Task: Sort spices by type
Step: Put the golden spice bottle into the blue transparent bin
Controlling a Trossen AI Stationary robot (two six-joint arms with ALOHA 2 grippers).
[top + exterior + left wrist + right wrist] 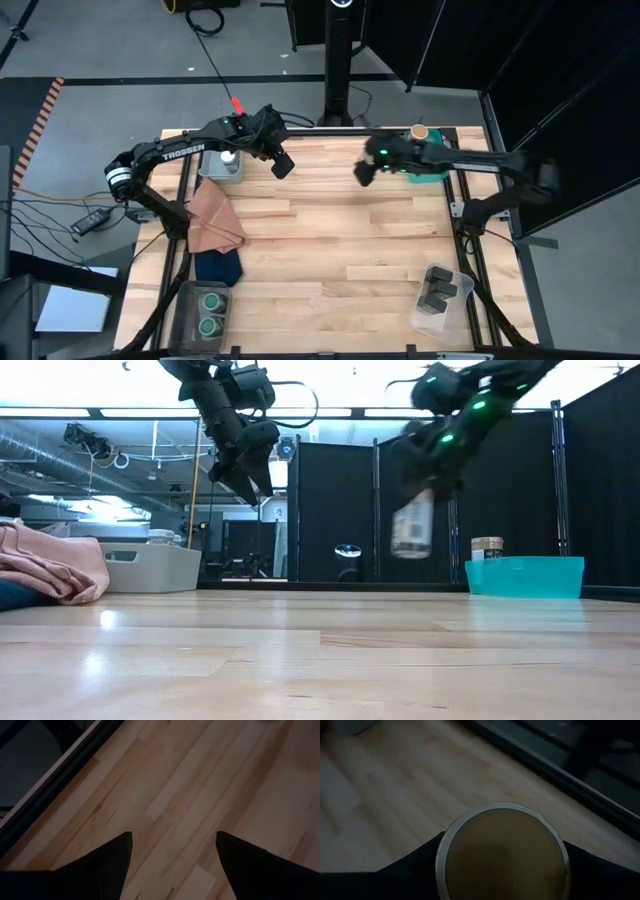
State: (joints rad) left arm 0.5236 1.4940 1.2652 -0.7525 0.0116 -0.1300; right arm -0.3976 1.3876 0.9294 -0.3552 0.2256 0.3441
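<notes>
High view showed our right hand pinching a tan-lidded jar upright above the desk, the teal bin just beside it toward the right edge, our left hand spread, empty.

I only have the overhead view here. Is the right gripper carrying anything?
Observer: Yes. Its wrist view shows the right gripper shut on a tan-lidded jar.
Operator: Is the jar off the table?
Observer: The low view shows it hanging clear above the table.
Operator: And the left gripper?
Observer: The left gripper is open, with only bare wood showing between its fingers.
</notes>
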